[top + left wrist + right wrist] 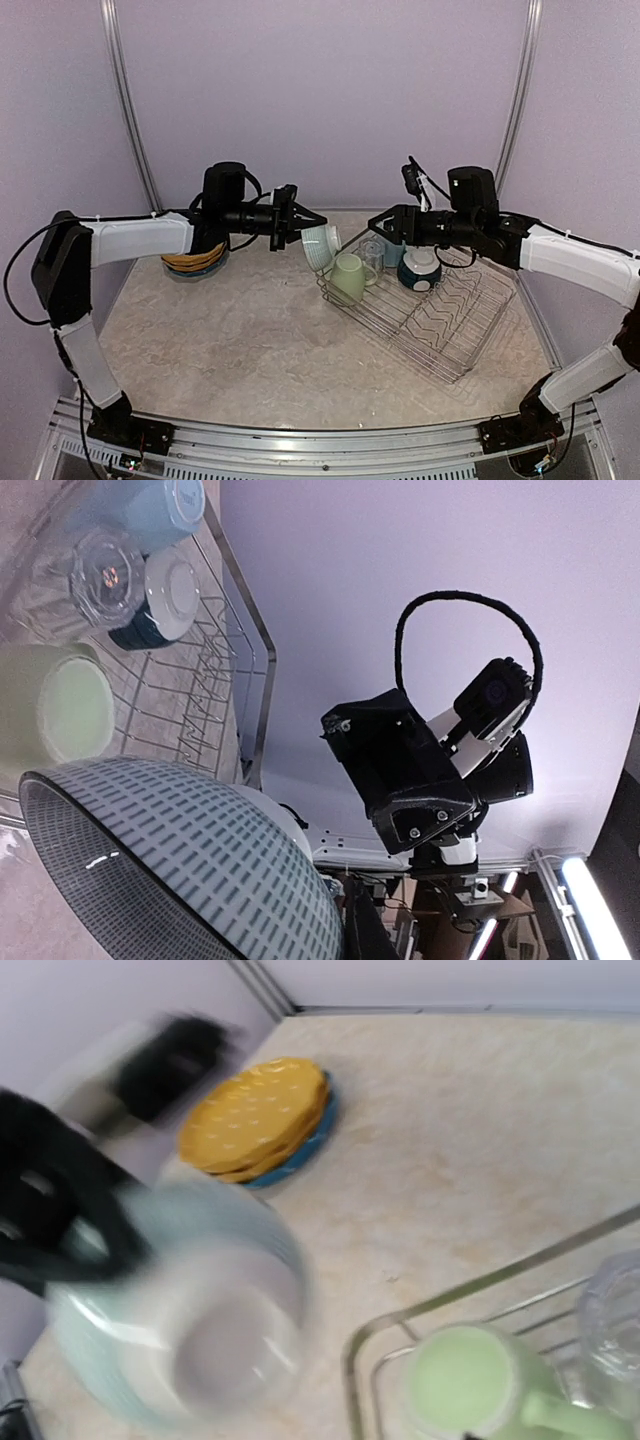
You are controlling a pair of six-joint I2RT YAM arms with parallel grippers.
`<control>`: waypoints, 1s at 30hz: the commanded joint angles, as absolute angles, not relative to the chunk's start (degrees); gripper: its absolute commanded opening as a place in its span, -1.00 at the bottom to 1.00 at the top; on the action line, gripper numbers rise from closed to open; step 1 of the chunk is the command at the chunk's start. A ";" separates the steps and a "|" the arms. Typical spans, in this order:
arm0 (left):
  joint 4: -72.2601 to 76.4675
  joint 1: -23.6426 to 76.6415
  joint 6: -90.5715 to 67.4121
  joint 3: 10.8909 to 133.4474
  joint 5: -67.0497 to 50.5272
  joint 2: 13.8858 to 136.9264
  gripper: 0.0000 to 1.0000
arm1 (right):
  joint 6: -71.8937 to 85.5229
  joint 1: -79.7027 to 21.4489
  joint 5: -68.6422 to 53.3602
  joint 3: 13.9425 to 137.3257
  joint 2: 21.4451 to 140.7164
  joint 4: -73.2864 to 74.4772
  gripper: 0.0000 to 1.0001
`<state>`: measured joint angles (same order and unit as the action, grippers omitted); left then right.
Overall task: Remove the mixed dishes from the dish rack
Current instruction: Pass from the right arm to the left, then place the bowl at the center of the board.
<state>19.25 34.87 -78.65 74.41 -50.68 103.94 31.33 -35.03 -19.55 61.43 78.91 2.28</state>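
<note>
My left gripper (303, 228) is shut on the rim of the teal bowl (320, 246), holding it in the air just left of the dish rack (470, 340). The bowl's patterned outside (180, 870) fills the lower left wrist view and is blurred in the right wrist view (180, 1310). My right gripper (380, 222) hovers open a short gap to the bowl's right, holding nothing. In the rack's left end sit the pale green mug (348, 277), clear glass (371, 256), light blue mug (393, 252) and dark-blue bowl (420, 268). Yellow plates (255, 1115) lie stacked on a blue plate (300, 1155).
The plate stack (195, 262) lies on the table at the back left, partly under my left arm. The rack's zigzag dividers (440, 320) on its right side hold nothing. Lilac walls close in the table at the back and sides.
</note>
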 commanded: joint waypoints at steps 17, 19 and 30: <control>-52.16 30.38 -34.19 81.67 -4.13 91.22 -1.00 | 19.78 -35.57 3.63 78.88 94.52 29.87 0.62; -53.48 30.32 -33.79 81.72 -1.72 92.76 -1.00 | 19.68 -35.55 4.22 80.31 96.09 30.66 0.63; -58.49 30.28 -32.41 85.69 7.46 105.20 -1.00 | 19.08 -35.73 4.96 85.70 101.95 33.12 0.65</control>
<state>-56.16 30.55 -34.11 82.72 2.04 102.43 19.84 -35.24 3.77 83.35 100.20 30.83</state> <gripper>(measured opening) 0.070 0.824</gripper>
